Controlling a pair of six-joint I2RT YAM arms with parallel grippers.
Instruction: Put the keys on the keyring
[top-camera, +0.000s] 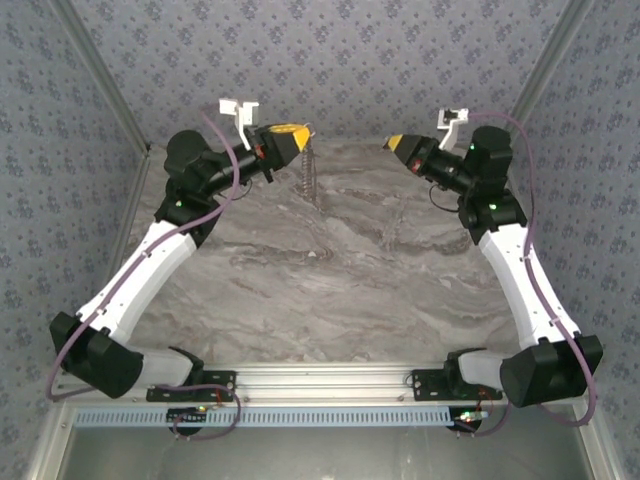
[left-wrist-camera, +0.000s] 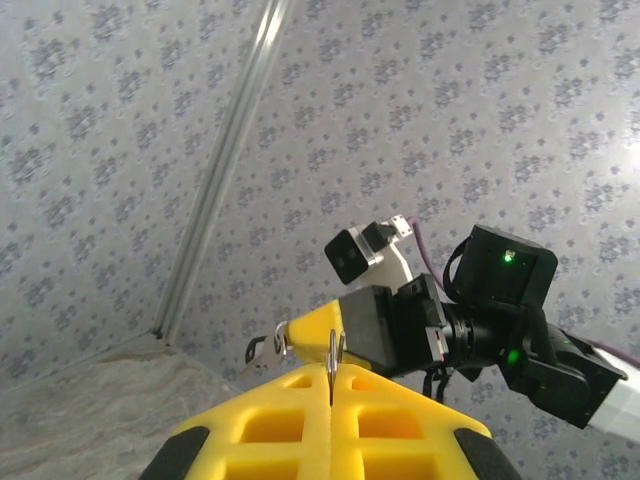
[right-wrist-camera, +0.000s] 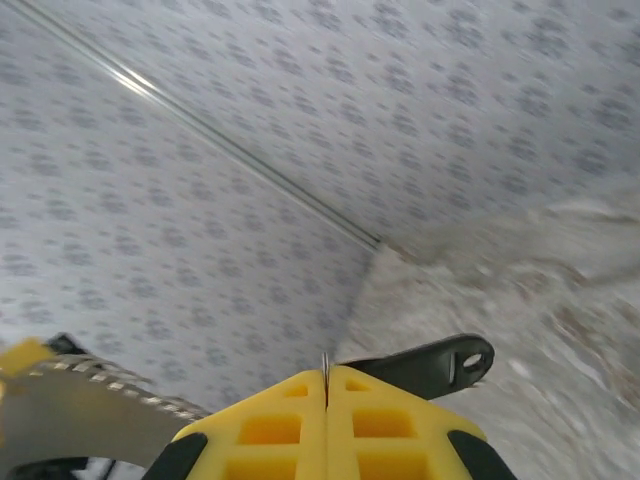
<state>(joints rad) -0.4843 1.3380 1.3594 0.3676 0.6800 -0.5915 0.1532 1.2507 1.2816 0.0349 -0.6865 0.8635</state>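
- Between the yellow jaws of the left gripper (top-camera: 304, 133) we find the keyring (top-camera: 308, 172), pinched by its upper end. The rest of the grey, chain-like loop hangs straight down below the jaw tips.
- Below those jaws lies the marbled worktop (top-camera: 330, 270). We cannot tell whether the loop's lower end touches it.
- Seen from the left wrist, the left gripper (left-wrist-camera: 331, 378) has its jaws pressed together. A thin metal sliver of the keyring (left-wrist-camera: 331, 355) stands up out of the seam between them.
- Facing the left jaws, and clearly apart from them, the right gripper (top-camera: 391, 141) points its yellow jaws back towards them. Both pairs are raised above the far part of the worktop.
- At the tip of the right gripper (right-wrist-camera: 326, 378) we see the jaws clamped on one end of the key (right-wrist-camera: 435, 364). The slim, dark piece sticks out sideways to the right of the seam, and its free rounded end has a hole through it.
- Beyond the left jaw tips, the left wrist view shows the same key (left-wrist-camera: 262, 348) as a small piece projecting from the right jaws.
- To the left of the right jaws, the keyring (right-wrist-camera: 100, 385) appears as a blurred grey band, apart from the key.
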